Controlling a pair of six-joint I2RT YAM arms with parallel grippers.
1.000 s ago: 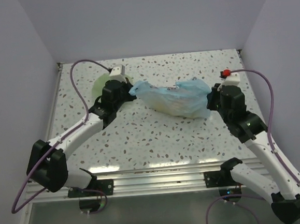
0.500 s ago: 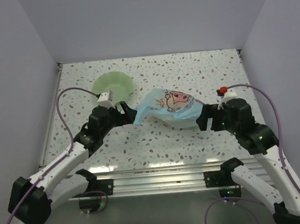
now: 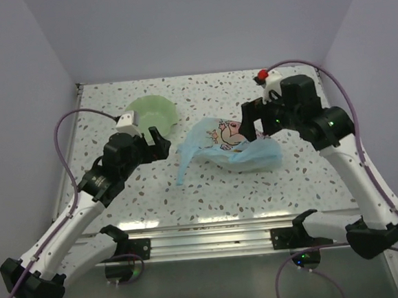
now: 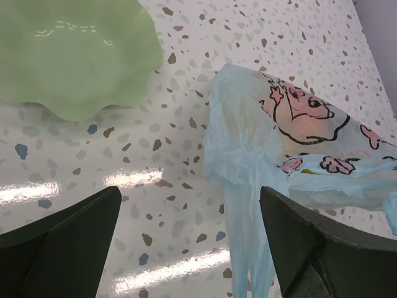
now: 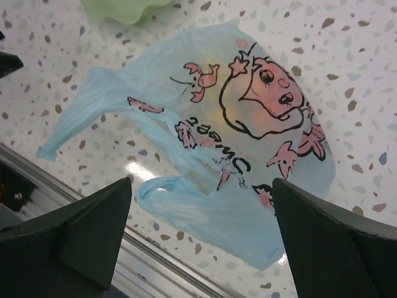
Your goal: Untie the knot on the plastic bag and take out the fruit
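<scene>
Change since half a second ago: already released at both ends by then, plastic bag [image 3: 230,146] slumped onto the worktop [image 3: 237,97]; left gripper [image 3: 159,144] drawn back toward 9 o'clock; right gripper [image 3: 254,127] swung from the bag's 4 o'clock up to its 1 o'clock.
Clock: read on the top view, 12 at the far wall.
Bag, place: lying near the middle of the worktop, a little toward 3 o'clock, with the bowl [image 3: 153,114] at its 10 o'clock and apart from it.
Bag, look: thin, translucent, light blue, creased and slack; pink-and-dark cartoon figure facing up, with dark lettering and small pink shapes around it.
Handles: handle strip [image 3: 183,167] trailing from the bag's left end toward 7 o'clock, flat on the worktop; handle loop [image 5: 180,192] folded at the bag's near side; the two lying apart.
Fruit [image 5: 214,112]: inside the bag, only a yellow and orange glow through the film under the print; single pieces not to be told apart.
Left gripper, wrist view [image 4: 190,205]: jaws spread wide, nothing between them; just at 9 o'clock of the bag's left end, clear of the film.
Right gripper, wrist view [image 5: 201,183]: jaws spread wide, empty; hanging above the bag, clear of it, looking down at a slant on the print.
Bowl, look: pale green, wavy rim, toward 11 o'clock on the worktop.
</scene>
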